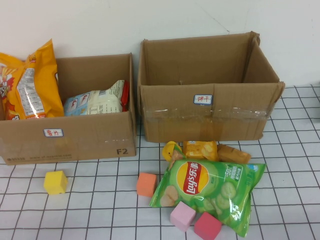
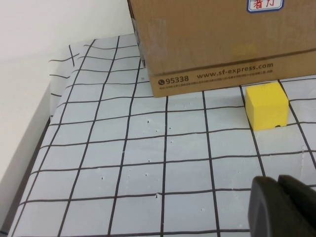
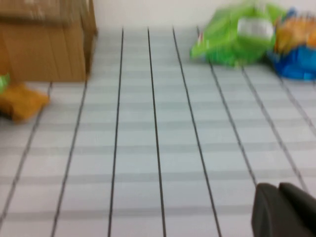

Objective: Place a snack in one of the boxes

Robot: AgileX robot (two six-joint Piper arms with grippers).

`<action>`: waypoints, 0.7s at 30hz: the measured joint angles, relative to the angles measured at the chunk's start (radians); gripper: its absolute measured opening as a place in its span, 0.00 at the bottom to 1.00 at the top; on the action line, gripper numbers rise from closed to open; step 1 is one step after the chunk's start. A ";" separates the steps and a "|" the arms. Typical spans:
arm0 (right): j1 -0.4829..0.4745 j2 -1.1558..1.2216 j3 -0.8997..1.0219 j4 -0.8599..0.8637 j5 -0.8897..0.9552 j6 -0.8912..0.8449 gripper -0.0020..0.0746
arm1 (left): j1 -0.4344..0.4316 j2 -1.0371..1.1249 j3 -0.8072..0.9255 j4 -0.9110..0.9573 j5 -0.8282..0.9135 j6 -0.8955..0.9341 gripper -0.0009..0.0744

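Observation:
A green Lay's chip bag (image 1: 210,192) lies on the gridded table in front of the right cardboard box (image 1: 210,115), which looks empty. Small orange snack packs (image 1: 200,149) lie between the bag and that box. The left box (image 1: 70,135) holds an orange chip bag (image 1: 27,82) and a white pack (image 1: 97,102). Neither arm shows in the high view. My left gripper (image 2: 277,185) is shut and empty, held well above the table, well in front of the left box. My right gripper (image 3: 278,186) is shut and empty over bare table, with an orange snack pack (image 3: 22,101) far ahead beside a box (image 3: 44,44).
Foam cubes lie on the table: yellow (image 1: 55,182), orange (image 1: 146,184), pink (image 1: 182,216) and red (image 1: 207,226). The yellow cube (image 2: 266,105) shows ahead of my left gripper. Another green bag (image 3: 237,34) and a blue-orange bag (image 3: 296,44) lie far off in the right wrist view.

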 joint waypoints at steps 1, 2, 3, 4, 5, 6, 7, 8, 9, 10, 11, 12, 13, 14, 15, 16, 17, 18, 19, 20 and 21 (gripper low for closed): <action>0.000 0.000 0.000 0.000 -0.021 0.000 0.03 | 0.000 0.000 0.000 0.000 0.000 0.000 0.01; 0.000 0.000 0.000 0.000 -0.050 0.000 0.03 | 0.000 0.000 0.000 0.000 0.000 0.000 0.01; 0.000 0.000 0.000 0.000 -0.079 0.000 0.03 | 0.000 0.000 0.000 0.000 0.000 0.000 0.01; 0.000 0.000 0.000 0.000 -0.105 0.000 0.03 | 0.000 0.000 0.000 0.000 0.000 0.000 0.01; 0.000 0.000 0.000 0.000 -0.126 0.000 0.03 | 0.000 0.000 0.000 0.000 0.000 0.000 0.01; 0.000 0.000 0.000 -0.002 -0.138 0.000 0.03 | 0.000 0.000 0.000 0.000 0.000 0.000 0.01; 0.000 0.000 0.000 -0.002 -0.141 0.000 0.03 | 0.000 0.000 0.000 0.000 0.000 0.000 0.01; 0.000 0.000 0.000 -0.002 -0.143 0.000 0.03 | 0.000 0.000 0.000 0.000 0.000 0.000 0.01; 0.000 0.000 0.000 -0.002 -0.143 0.000 0.03 | 0.000 0.000 0.000 0.000 0.000 0.000 0.01; 0.000 0.000 0.000 -0.002 -0.143 0.000 0.03 | 0.000 0.000 0.000 0.000 0.000 0.000 0.01; 0.000 0.000 0.000 0.006 -0.143 0.000 0.03 | 0.000 0.000 0.000 0.000 0.000 0.000 0.01; 0.000 0.000 0.000 0.022 -0.141 0.000 0.03 | 0.000 0.000 0.000 0.000 0.000 0.000 0.01; 0.000 0.000 0.000 0.045 -0.140 0.000 0.03 | 0.000 0.000 0.000 0.000 0.000 0.000 0.01; 0.000 0.000 0.000 0.089 -0.138 0.003 0.03 | 0.000 0.000 0.000 0.000 0.000 0.000 0.01; 0.000 0.000 0.000 0.152 -0.138 0.018 0.03 | 0.000 0.000 0.000 0.000 0.000 0.000 0.01; 0.000 0.000 0.000 0.219 -0.138 0.038 0.03 | 0.000 0.000 0.000 0.000 0.000 0.000 0.01; 0.000 0.000 0.000 0.319 -0.138 0.074 0.03 | 0.000 0.000 0.000 0.000 0.000 0.000 0.01; 0.000 0.000 0.000 0.433 -0.136 0.118 0.03 | 0.000 0.000 0.000 0.002 0.000 0.000 0.01; 0.000 0.000 0.000 0.551 -0.135 0.161 0.03 | 0.000 0.000 0.000 0.011 0.000 0.000 0.01; 0.000 0.000 0.000 0.659 -0.135 0.188 0.03 | 0.000 0.000 0.000 0.029 -0.002 0.002 0.01; 0.000 0.000 0.000 0.749 -0.135 0.204 0.03 | 0.000 0.000 0.000 0.047 -0.008 0.004 0.01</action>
